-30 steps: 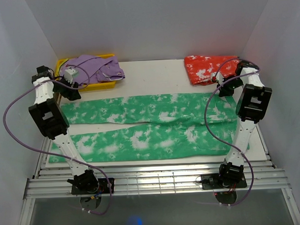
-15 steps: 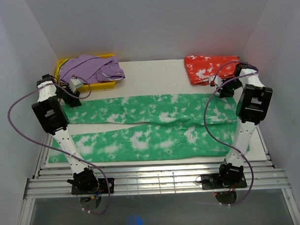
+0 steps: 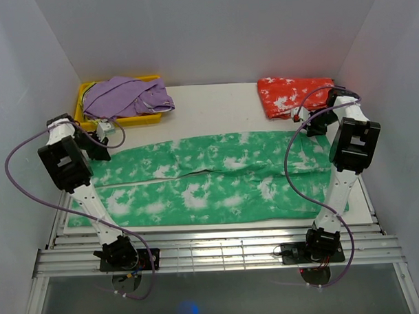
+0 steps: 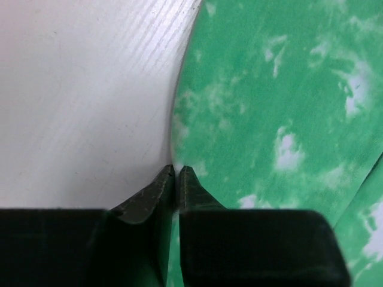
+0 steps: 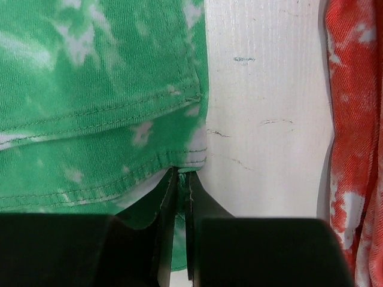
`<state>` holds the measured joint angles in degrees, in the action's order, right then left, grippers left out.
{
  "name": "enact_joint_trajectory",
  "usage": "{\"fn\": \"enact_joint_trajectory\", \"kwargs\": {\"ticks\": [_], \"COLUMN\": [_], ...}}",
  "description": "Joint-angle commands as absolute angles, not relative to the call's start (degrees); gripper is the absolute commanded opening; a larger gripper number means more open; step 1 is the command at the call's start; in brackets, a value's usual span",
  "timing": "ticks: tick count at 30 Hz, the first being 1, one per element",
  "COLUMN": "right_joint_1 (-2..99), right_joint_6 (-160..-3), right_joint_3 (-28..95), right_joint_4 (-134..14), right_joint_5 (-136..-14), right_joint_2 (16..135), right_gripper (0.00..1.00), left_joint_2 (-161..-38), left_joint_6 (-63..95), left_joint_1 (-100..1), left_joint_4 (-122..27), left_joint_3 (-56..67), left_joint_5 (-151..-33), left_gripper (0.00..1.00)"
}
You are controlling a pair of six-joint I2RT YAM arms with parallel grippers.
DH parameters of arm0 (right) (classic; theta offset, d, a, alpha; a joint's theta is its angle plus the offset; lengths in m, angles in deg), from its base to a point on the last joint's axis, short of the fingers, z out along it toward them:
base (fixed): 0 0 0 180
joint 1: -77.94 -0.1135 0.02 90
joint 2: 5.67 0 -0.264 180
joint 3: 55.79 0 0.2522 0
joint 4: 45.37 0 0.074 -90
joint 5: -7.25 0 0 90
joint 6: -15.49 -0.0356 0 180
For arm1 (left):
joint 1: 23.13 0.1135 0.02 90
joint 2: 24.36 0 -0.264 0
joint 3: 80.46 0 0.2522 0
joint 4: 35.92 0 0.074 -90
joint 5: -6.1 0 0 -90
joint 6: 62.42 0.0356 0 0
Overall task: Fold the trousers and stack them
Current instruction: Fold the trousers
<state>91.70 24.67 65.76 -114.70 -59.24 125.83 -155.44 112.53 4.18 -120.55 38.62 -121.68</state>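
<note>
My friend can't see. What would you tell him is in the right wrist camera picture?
The right arm's jaws are pinched shut on the hemmed corner of the green trousers, which fill the left of the picture. Bare white table runs down the middle, and the red-orange trousers lie along the right edge.

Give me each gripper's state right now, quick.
Left gripper: closed, pinching the edge of the green trousers.
Right gripper: closed, pinching the hem of the green trousers.
</note>
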Motion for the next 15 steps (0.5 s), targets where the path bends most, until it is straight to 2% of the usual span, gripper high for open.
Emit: {"fn": "enact_joint_trajectory", "kwargs": {"ticks": [1, 4, 8, 15], "right_joint_1": [92.8, 93.0, 94.5, 98.6], "right_joint_6": [23.4, 18.2, 13.7, 4.3], "right_joint_3": [65.0, 68.7, 71.6, 72.1], "right_joint_4": [-116.4, -116.2, -114.7, -107.6], "right_joint_5": [-64.7, -62.7, -58.3, -49.6], "right_joint_2": [127.0, 126.8, 123.7, 114.1], "right_gripper": [0.08, 0.08, 0.08, 0.08], "left_joint_2": [-157.8, -158.6, -156.1, -145.5], "left_joint_6": [111.9, 108.9, 101.9, 87.8], "left_joint_1": [4.3, 4.3, 4.3, 4.8], "left_joint_4": [-121.2, -118.5, -110.4, -88.9], "left_joint_3": [42.9, 48.1, 50.4, 44.1], "left_joint_5": [-117.2, -119.0, -121.5, -122.3], "left_gripper": [0.16, 0.00, 0.00, 0.00]}}
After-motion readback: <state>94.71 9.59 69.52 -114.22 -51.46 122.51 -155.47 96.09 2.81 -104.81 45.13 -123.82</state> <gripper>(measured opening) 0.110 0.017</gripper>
